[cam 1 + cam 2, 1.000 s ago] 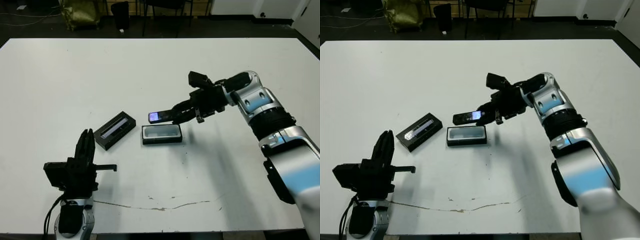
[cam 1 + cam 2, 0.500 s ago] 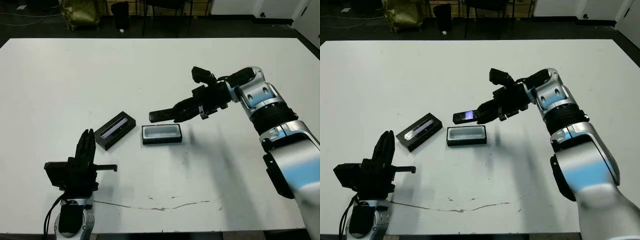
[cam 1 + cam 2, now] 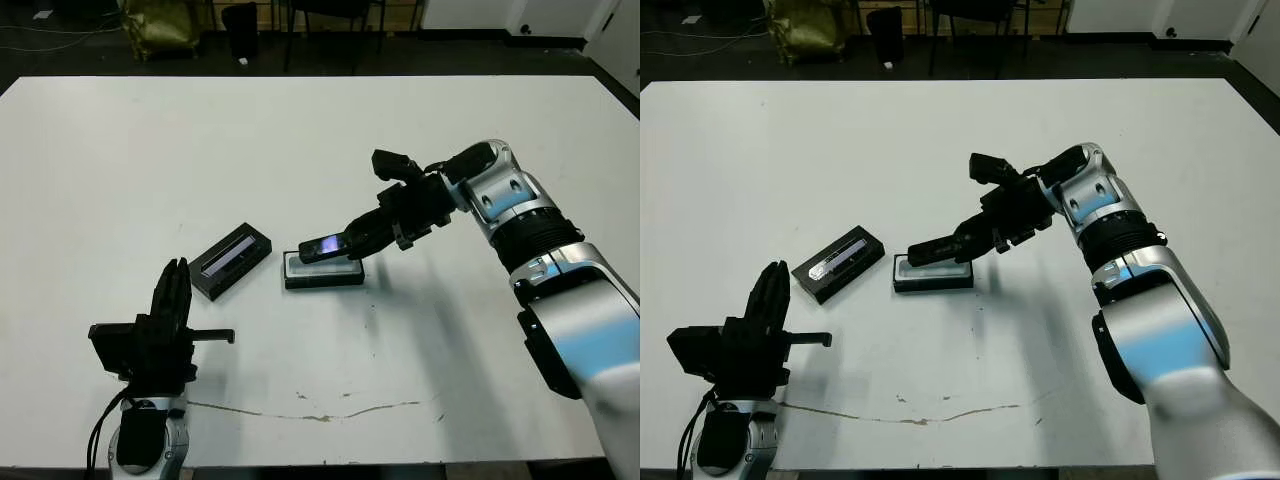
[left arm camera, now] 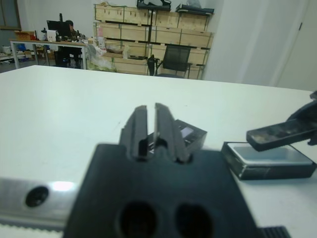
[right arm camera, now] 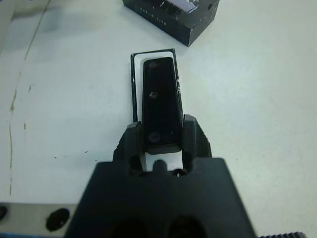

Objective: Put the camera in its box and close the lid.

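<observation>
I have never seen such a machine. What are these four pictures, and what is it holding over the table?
This is a humanoid robot with two arms at a white table. Two pictures come from its head, looking down; the other two come from cameras on its wrists. The right gripper holds a slim black camera just above an open, white-lined box. The box's lid lies beside the box, apart from it. The left gripper holds nothing, its fingers together, near the table's front edge.
</observation>
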You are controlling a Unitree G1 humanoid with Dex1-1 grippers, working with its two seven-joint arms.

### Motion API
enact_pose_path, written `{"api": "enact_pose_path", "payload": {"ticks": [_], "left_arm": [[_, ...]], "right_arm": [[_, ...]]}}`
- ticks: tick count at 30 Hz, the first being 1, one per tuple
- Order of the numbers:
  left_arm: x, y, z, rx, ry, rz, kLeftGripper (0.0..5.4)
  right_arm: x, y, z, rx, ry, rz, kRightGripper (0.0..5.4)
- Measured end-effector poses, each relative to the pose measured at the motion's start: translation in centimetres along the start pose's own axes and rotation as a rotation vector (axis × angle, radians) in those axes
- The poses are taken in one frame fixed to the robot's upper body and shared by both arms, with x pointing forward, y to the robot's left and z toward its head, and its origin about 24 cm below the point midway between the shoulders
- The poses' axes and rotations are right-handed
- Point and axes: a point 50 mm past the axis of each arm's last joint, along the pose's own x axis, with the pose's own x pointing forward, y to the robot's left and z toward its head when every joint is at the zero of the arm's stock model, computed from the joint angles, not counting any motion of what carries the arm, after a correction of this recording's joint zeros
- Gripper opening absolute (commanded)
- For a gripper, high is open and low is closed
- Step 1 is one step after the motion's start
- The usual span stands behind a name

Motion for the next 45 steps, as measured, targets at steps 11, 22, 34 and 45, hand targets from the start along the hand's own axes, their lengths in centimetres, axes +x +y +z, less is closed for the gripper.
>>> {"api": "enact_pose_path", "payload": {"ticks": [11, 22, 34, 45], "left_arm": [[0.0, -0.1, -0.1, -0.001, 0.003, -0.001, 0.0], [-0.2, -0.1, -0.2, -0.003, 0.01, -0.001, 0.0], [-0.2, -0.1, -0.2, -0.007, 0.005, 0.008, 0.0], [-0.2, -0.1, -0.2, -0.008, 0.001, 0.007, 0.0]], "right_arm": [[0.4, 0.0, 0.0, -0.014, 0.016, 0.009, 0.34], [0.8, 0.1, -0.1, -0.003, 0.029, 0.021, 0.34], [1.4, 0.1, -0.1, -0.015, 0.058, 0.032, 0.34], [1.7, 0.1, 0.2, -0.04, 0.077, 0.017, 0.34]]}}
